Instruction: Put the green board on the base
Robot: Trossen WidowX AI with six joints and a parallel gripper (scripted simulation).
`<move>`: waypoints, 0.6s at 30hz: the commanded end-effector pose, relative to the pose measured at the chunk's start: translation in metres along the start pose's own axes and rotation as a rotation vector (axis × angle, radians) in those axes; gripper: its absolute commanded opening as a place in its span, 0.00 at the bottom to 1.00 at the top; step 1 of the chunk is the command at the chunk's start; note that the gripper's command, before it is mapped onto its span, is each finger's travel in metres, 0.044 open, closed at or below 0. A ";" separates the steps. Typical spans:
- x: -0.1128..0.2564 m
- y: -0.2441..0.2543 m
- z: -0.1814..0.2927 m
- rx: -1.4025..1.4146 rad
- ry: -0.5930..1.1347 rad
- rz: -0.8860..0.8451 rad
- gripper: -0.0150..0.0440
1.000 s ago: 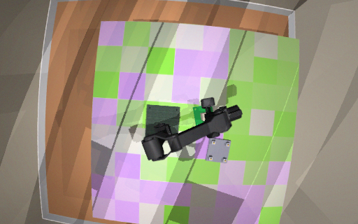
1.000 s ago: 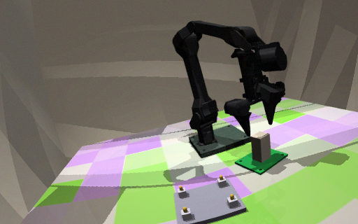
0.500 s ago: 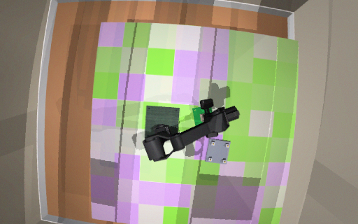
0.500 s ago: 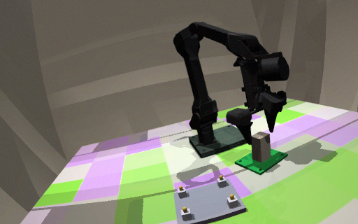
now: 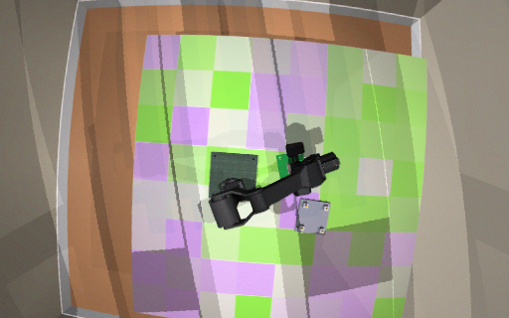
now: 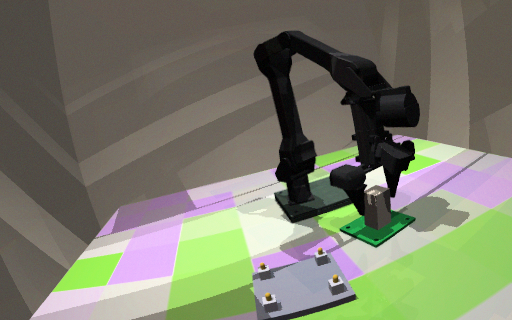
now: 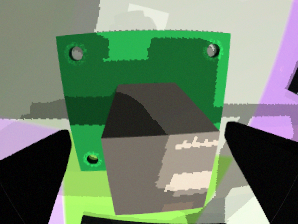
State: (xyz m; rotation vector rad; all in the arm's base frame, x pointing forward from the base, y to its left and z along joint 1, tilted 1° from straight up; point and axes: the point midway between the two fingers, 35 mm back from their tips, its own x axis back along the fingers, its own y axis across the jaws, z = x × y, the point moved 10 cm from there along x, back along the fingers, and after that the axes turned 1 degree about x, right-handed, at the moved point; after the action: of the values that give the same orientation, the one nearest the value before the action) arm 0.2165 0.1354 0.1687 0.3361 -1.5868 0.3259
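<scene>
The green board lies flat on the table, handle side up. Its square grey-brown handle stands upright. Three corner holes show in the wrist view; the fourth is hidden behind the handle. My gripper is open and empty, pointing down, with one fingertip on each side of the handle and a gap to it on both sides in the wrist view. The grey base lies apart from the board, its four posts and gold pins pointing up, with nothing on them.
The arm's dark mounting plate is left of the board in the top view. The arm reaches over from it and partly covers the board there. The table has a green, purple and white checkered top.
</scene>
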 end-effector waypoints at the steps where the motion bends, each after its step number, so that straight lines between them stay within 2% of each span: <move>1: -0.009 0.000 0.001 0.003 0.006 0.004 1.00; 7: -0.016 -0.001 0.002 0.003 0.006 0.004 1.00; 17: -0.016 -0.001 0.002 0.003 0.006 0.004 0.56; 18: -0.016 -0.001 0.002 0.003 0.006 0.004 0.54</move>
State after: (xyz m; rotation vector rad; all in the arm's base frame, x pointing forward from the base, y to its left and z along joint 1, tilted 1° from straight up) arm 0.2152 0.1343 0.1537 0.3332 -1.5802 0.3287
